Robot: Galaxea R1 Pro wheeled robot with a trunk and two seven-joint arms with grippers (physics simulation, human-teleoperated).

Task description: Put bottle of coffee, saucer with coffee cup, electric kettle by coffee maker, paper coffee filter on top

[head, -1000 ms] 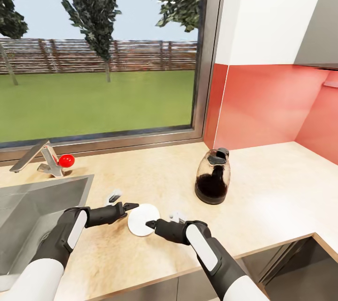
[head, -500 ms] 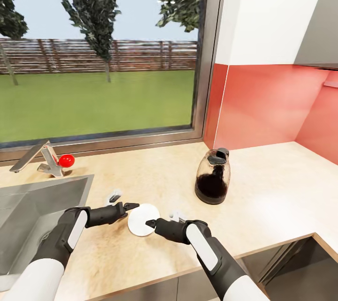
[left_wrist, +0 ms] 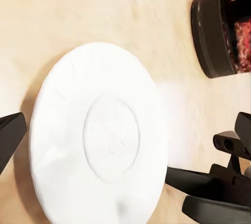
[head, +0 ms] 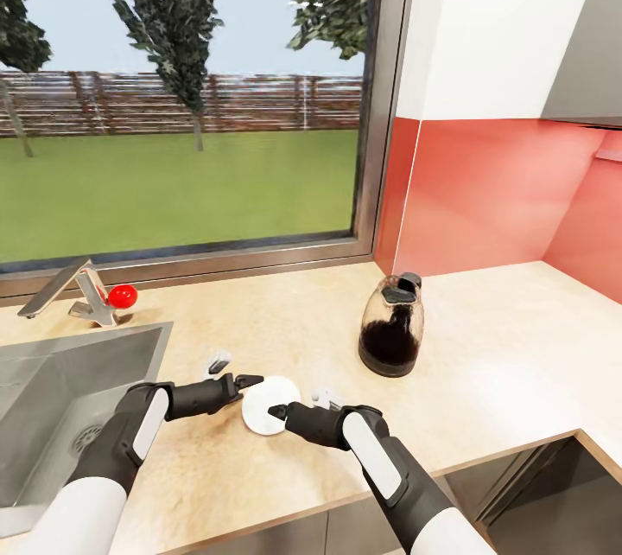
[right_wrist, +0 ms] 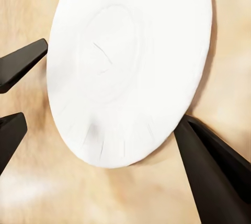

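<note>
A flat white paper coffee filter (head: 275,395) lies on the beige countertop (head: 484,365) near its front edge; its radial creases show in the left wrist view (left_wrist: 99,135) and the right wrist view (right_wrist: 130,62). My left gripper (head: 250,382) is at the filter's left rim, open, with one finger (left_wrist: 9,137) beside the disc. On the near rim my right gripper (head: 276,411) is open, one finger (right_wrist: 214,171) at the filter's edge. The glass coffee maker (head: 391,334), black-capped and dark inside, stands to the right (left_wrist: 219,30). Bottle, saucer, cup and kettle are out of view.
A steel sink (head: 52,399) with a faucet (head: 73,291) and a red knob (head: 123,296) sits at the left. A large window (head: 181,105) and a red backsplash (head: 492,192) stand behind the counter. A dark opening (head: 561,494) lies below the counter's front right edge.
My left gripper has moved a little right against the filter's rim, and the filter has slid slightly to the right. The right gripper has stayed in place.
</note>
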